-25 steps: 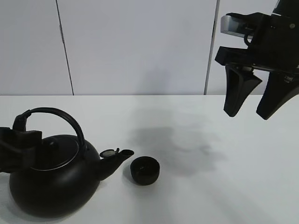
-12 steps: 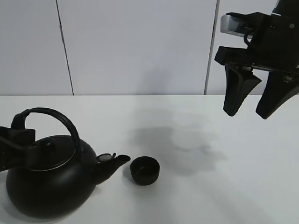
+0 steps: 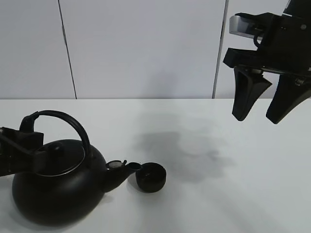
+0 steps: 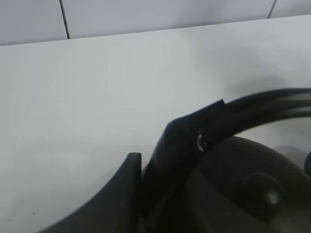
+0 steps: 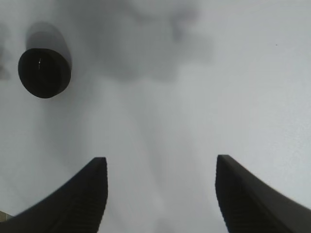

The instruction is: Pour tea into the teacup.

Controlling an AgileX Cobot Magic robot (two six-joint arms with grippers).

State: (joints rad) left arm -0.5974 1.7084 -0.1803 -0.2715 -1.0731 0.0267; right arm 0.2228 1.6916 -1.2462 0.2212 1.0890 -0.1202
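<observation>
**Kettle spout at the teacup, my right side idle above**

My left end effector [image 3: 23,140] is pinched on the arched handle [image 3: 65,120] of the black kettle [image 3: 58,191], gripping it at the end farthest from the spout. My left wrist view shows the handle [image 4: 262,108] running into that clamp, with the knob [image 4: 260,191] of the lid just under it. I cannot tell from these views whether the kettle rests on the white tabletop [image 3: 218,194] or hangs just off it.

The kettle stands at the left of the high view, its short spout [image 3: 124,168] pointing right. The small hinged flap at the spout's tip looks raised. The tip reaches the left rim of the teacup [image 3: 150,177]. Whether the two touch, and whether anything is flowing, I cannot make out, since everything there is black on black.

The teacup is a small, low, matte black cup without a handle. It sits upright on the tabletop just right of the kettle, near the front middle of the high view. My right wrist view also catches the teacup [image 5: 44,73], well away from my fingers.

My right end effector [image 3: 265,104] hangs high over the right part of the tabletop, spread wide and holding nothing, fingers [image 3: 248,94] pointing down. A pale panelled wall [image 3: 141,48] stands behind.
</observation>
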